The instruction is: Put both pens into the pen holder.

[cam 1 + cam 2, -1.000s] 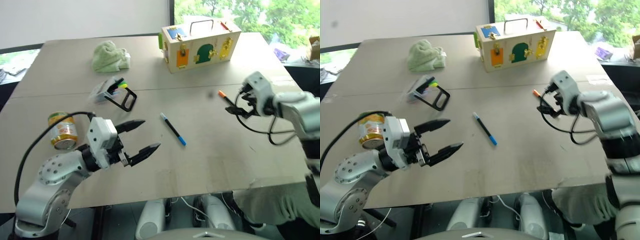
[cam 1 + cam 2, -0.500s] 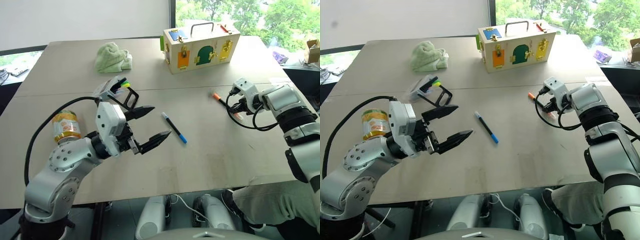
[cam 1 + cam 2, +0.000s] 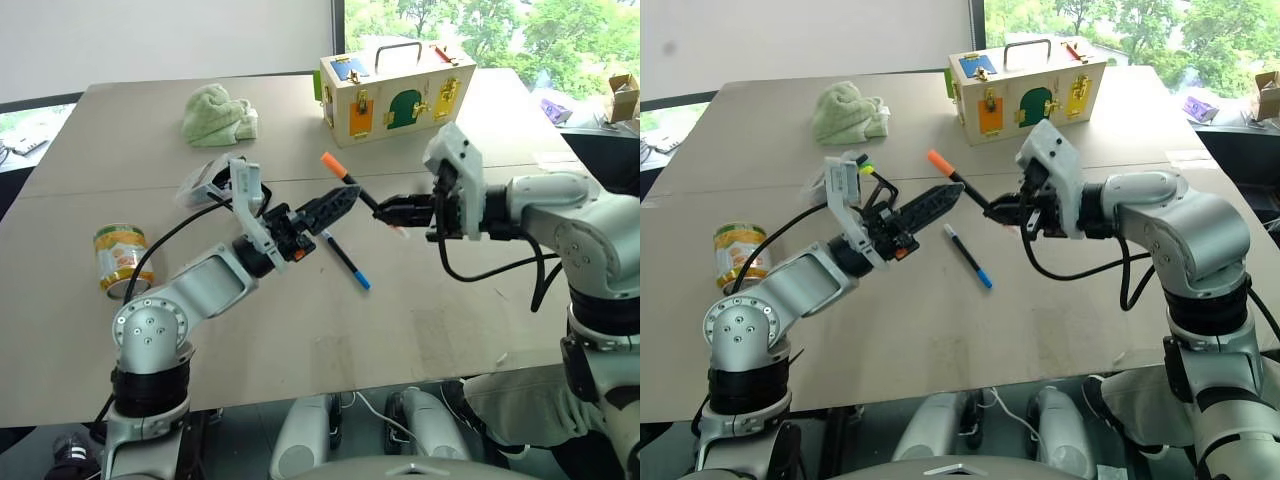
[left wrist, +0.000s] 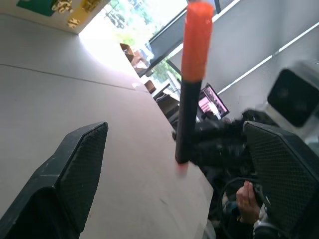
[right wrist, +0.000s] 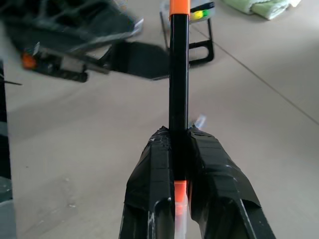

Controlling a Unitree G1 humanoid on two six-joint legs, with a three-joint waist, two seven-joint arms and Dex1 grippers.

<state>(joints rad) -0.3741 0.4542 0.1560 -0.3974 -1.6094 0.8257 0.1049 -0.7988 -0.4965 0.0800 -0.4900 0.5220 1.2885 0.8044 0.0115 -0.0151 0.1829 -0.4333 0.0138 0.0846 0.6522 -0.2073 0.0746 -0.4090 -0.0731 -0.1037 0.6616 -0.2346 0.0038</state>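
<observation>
Right end effector [image 3: 392, 211] grips the orange-ended pen [image 3: 352, 186] above the tan table [image 3: 480, 300]; left end effector [image 3: 335, 205] seemingly open.

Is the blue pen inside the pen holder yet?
No, it is out. The blue pen lies flat on the table, apart from the pen holder.

No readable text

The tin can [image 3: 120, 258] at the table's left carried a yellow-green label, but its print was too small to read; nothing else bore legible writing.
</observation>
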